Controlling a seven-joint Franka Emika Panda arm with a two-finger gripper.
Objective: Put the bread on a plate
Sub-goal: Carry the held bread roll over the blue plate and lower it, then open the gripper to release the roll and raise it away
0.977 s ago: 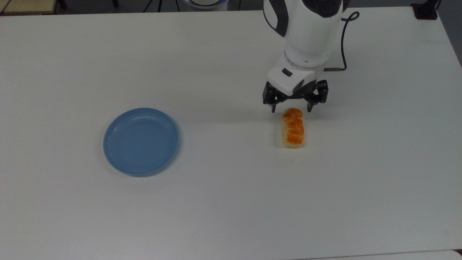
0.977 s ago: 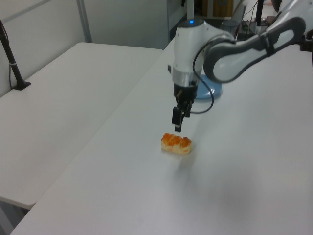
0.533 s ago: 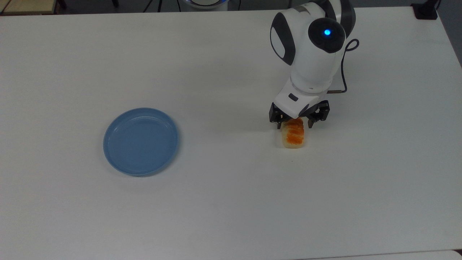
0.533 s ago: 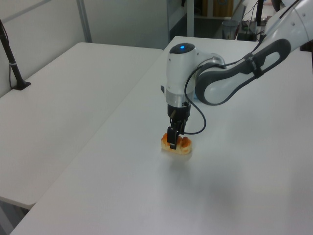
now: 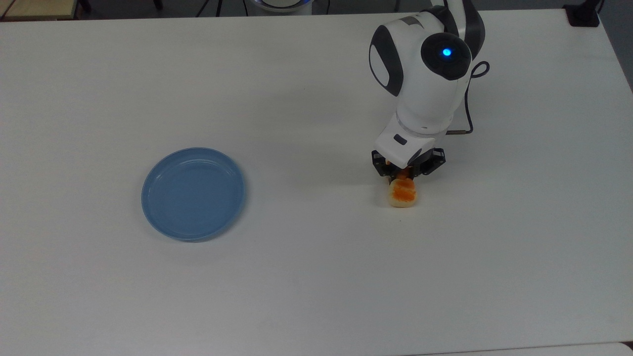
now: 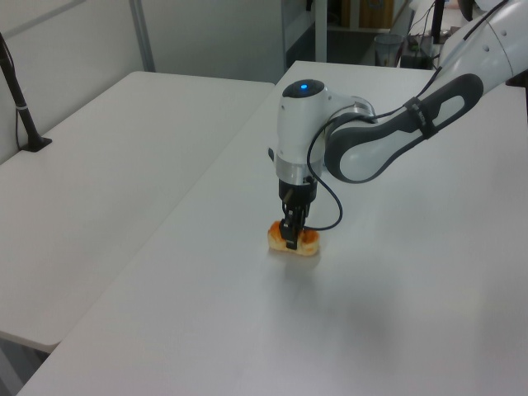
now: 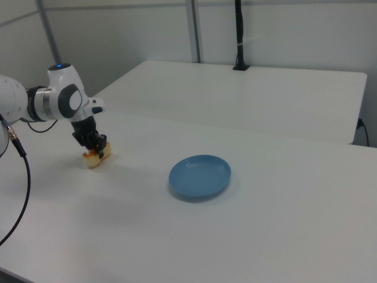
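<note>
gripper: black fingers pinching the loaf's sides | bread: glossy orange braided top, cream sides, on matte white table, top view's right of centre | plate: round smooth light-blue plastic, raised rim, left of centre, well apart

A plain white table spreads across the top view. In the left view a second white table stands beside it with a narrow gap between them, and a black post rises from that table's far left edge.
</note>
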